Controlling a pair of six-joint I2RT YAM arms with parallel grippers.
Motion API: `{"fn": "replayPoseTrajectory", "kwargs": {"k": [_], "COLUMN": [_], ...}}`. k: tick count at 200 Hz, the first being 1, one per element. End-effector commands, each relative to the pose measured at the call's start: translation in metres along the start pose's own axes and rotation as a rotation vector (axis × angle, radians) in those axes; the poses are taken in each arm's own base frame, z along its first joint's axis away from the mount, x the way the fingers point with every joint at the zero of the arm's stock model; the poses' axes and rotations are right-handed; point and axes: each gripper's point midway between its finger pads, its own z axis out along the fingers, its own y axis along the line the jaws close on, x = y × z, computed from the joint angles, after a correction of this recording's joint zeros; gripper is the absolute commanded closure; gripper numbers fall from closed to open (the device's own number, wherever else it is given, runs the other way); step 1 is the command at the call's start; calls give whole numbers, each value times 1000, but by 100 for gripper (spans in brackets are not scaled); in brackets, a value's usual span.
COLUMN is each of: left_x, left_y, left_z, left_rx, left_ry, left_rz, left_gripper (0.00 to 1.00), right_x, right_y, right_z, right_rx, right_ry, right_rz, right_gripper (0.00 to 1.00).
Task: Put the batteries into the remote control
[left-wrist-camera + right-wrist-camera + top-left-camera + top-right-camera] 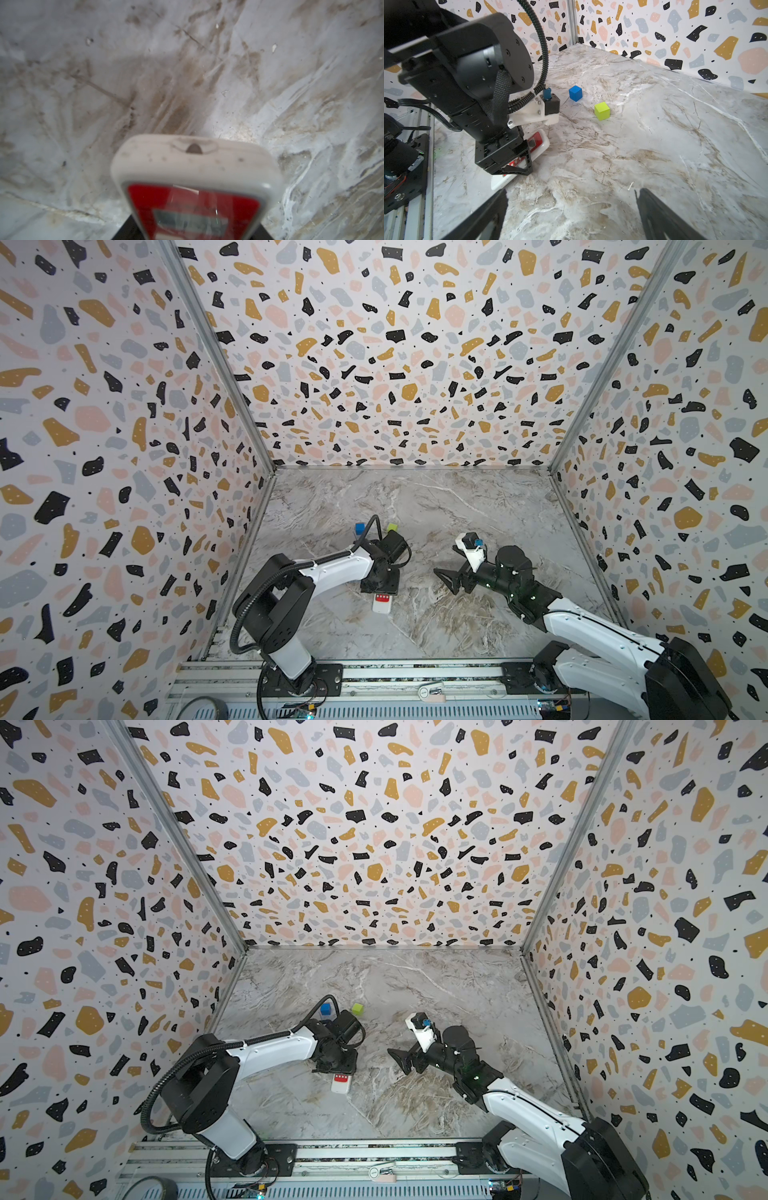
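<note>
**Step in hand:** securing the remote control. It lies red face up on the left half of the desk, nearer the front edge than the back. The left tool stands over it, apparently clamped across its sides. The right tool hovers near mid-desk, spread wide and empty.

**Next move, as judged:** the plain back faces down, so the remote must be turned over to reach the compartment. The batteries appear in no view and must be located.

**Views compared:** the left wrist view alone shows the remote's screen and end face close up. The right wrist view alone shows clearly the blue cube and green cube beyond, apart from the remote.
</note>
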Motion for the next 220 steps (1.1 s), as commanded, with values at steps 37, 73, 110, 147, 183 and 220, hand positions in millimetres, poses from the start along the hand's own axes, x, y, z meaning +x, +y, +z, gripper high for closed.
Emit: {"fn": "replayPoseTrajectory", "kwargs": {"k": [37,73,110,147,183,220], "left_x": [5,6,1,-9,-23,-45], "left_y": [9,13,8,-2,-1,37], "left_z": [17,20,16,3,-31,-79], "left_rx": [-49,-60,-36,13,47,14], "left_ry": [26,21,-3,-53,-178,-425], "left_rz": [-41,-50,-59,-51,-56,-105], "left_gripper": [58,51,31,0,1,1], "right_x": [-10,-12,-10,-8,-15,-10], "right_y": [-4,-9,-14,-28,-43,-64], "right_z": [-5,-10,-10,-16,-34,-42], "right_rx": [41,76,100,193,308,436], "right_ry": [-40,-61,-59,-74,-128,-102], "right_rz": [-17,-20,-28,-34,-36,-12], "right_gripper": [1,1,1,0,1,1]}}
